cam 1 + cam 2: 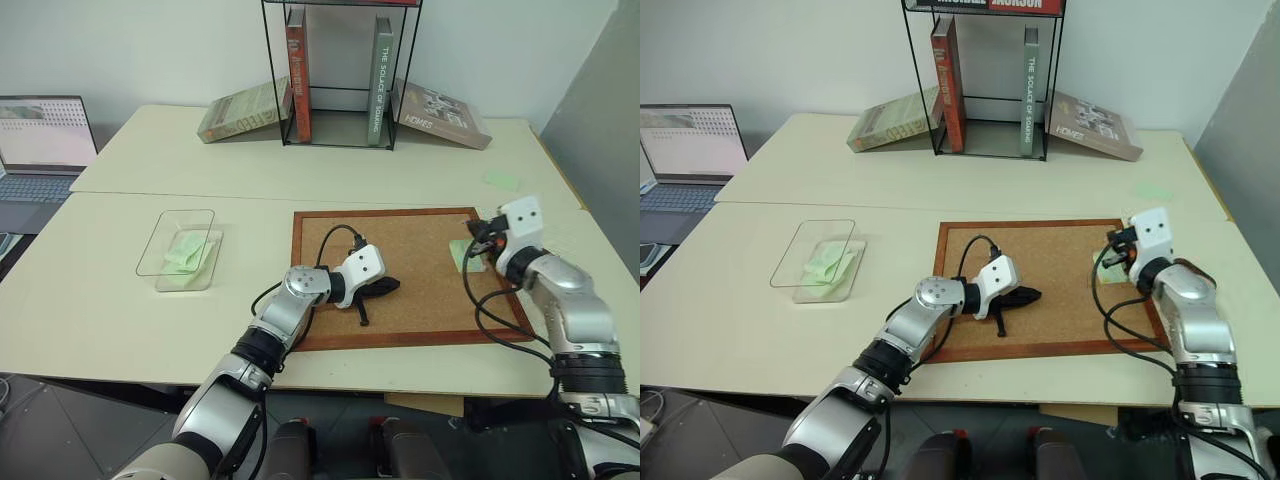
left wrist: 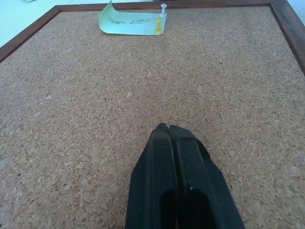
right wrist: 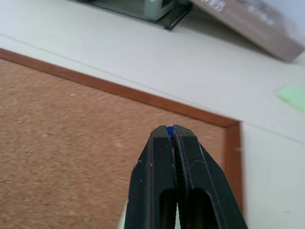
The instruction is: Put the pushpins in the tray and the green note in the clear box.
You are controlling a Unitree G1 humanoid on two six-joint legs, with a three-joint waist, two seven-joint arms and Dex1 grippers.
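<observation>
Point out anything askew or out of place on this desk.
One corner of the green note curls up off the corkboard. A loose green slip lies alone on the table, away from the clear box.

Both grippers (image 2: pixel 167 128) (image 3: pixel 170 129) apparently pinched closed

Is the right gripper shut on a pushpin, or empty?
Shut on something: the right gripper has its fingers pressed together, with a small blue speck pinched at the tips. Probably a pushpin head, but too little shows to confirm.

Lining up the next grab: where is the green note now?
The green note lies on the corkboard's right edge, beside the right claw, with yellow and white pushpins at one corner.
</observation>
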